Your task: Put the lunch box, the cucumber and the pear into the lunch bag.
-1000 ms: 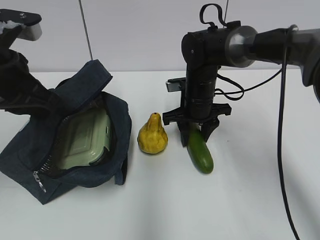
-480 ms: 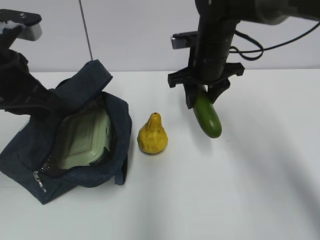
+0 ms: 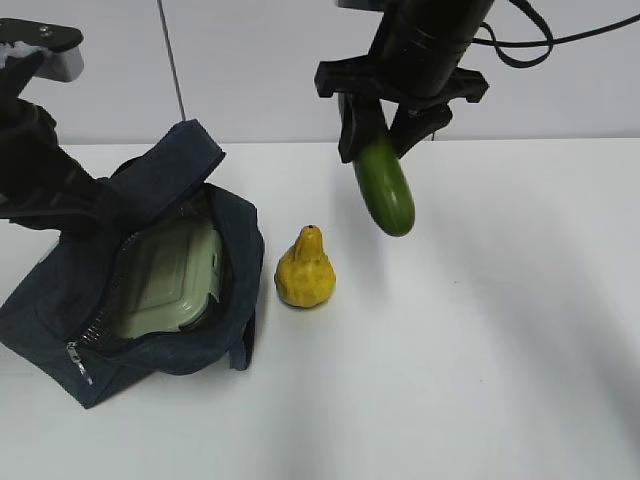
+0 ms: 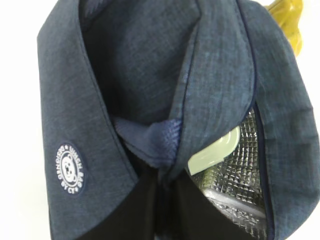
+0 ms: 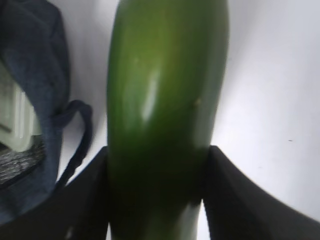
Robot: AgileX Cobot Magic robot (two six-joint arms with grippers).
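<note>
The cucumber step is in hand: the right gripper (image 3: 385,135) pinches the cucumber (image 3: 385,190) by its upper end, the fruit hanging clear of the white table (image 3: 500,330) below the jaws. Down and to that claw's left stands the pear (image 3: 305,268), and further left the lunch bag (image 3: 160,300) lies open-mouthed with the lunch box (image 3: 170,275) already inside against the silvery lining. The left gripper (image 4: 167,197) is pressed together on a fold of the bag's fabric, holding the mouth open. Next, I judge, the right claw must carry the cucumber leftward over the pear and lower it into the gap beside the box. A round white logo patch (image 4: 70,168) on the bag carries ringed lettering, too small to read.
</note>
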